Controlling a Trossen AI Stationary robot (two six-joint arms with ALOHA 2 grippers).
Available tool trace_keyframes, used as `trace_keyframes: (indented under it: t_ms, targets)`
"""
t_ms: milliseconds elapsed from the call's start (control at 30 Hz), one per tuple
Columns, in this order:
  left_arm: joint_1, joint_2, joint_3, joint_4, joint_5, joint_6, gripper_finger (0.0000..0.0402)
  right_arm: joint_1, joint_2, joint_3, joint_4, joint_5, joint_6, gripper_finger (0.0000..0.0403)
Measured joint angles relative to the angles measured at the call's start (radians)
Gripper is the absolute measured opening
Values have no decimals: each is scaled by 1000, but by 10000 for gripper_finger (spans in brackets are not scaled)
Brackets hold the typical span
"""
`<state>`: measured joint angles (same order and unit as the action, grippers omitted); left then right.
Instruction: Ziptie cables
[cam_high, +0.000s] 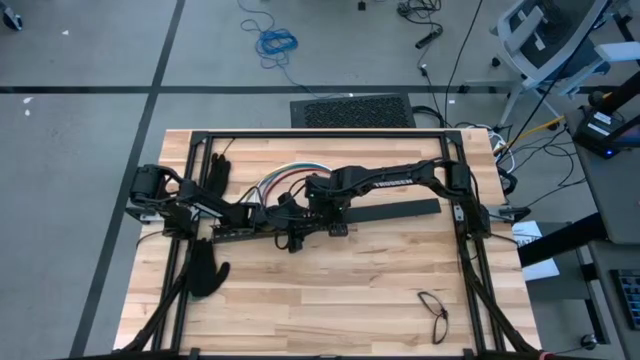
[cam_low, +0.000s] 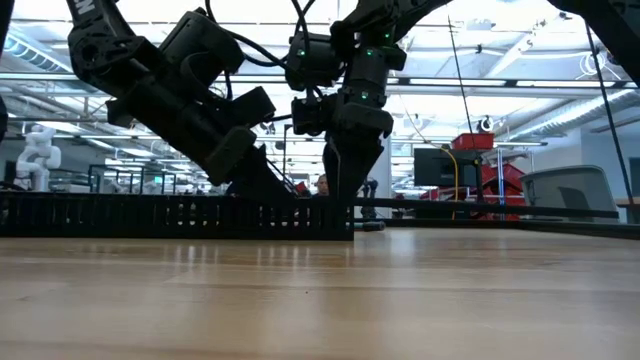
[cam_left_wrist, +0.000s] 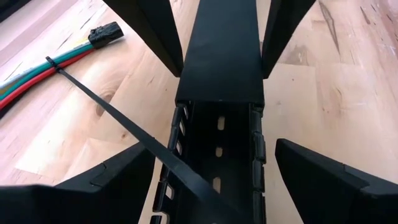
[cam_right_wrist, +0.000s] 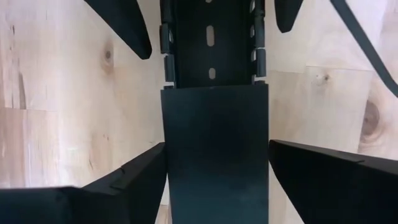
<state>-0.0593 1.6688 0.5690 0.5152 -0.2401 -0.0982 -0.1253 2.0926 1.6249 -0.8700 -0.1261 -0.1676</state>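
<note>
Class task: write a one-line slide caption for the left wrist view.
Both claws straddle a slotted black bar; a ziptie rings the cables.

A slotted cable channel lies across the tabletop near its middle, with a flat cover bar continuing to its right. The left hand and right hand straddle the channel close together. The cables loop behind it. A ziptie crosses the channel's edge.
</note>
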Motion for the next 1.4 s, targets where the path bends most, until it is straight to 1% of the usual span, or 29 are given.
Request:
trace_keyframes:
  t_ms: [200, 433, 533, 600, 700, 800, 900, 1000, 1100, 1200, 1300, 1333, 1367, 1400]
  targets:
    - [0, 0, 0, 0, 0, 0, 327, 0, 0, 0, 0, -4, -2, 251]
    - [0, 0, 0, 18, -2, 10, 327, 1, -1, 0, 0, -9, -5, 244]
    - [0, 0, 0, 55, -59, 12, 327, 2, -1, 0, 0, -10, -5, 245]
    - [0, 0, 0, 79, -90, 44, 327, 3, -2, 0, 1, -10, -4, 245]
    - [0, 0, 0, 133, -96, 52, 327, 3, -2, 0, 1, -11, -4, 245]
    - [0, 0, 0, 130, -98, 37, 325, 3, -2, 0, 1, -11, -4, 245]
    - [0, 0, 0, 151, -106, 33, 312, 3, -2, 0, 1, -11, -3, 245]
    - [0, 0, 1, 197, -102, 33, 284, 3, -2, 0, 1, -11, -4, 245]
    - [0, 0, 1, 189, -98, 26, 233, 3, -2, 0, 1, -11, -4, 245]
    - [0, 0, 1, 181, -85, 26, 157, 3, -2, 0, 1, -11, -2, 245]
    - [0, 0, 1, 181, -18, 26, 55, 3, -2, 0, 0, -11, -2, 245]
    - [0, 3, 1, 183, 9, 25, 28, 3, -2, 0, 1, -11, -2, 245]
    - [0, 9, 1, 192, 25, 25, 16, 3, -2, 0, 0, -11, -2, 245]
    - [0, 15, 1, 195, 31, 26, 11, 3, -2, 0, 0, -11, -2, 245]
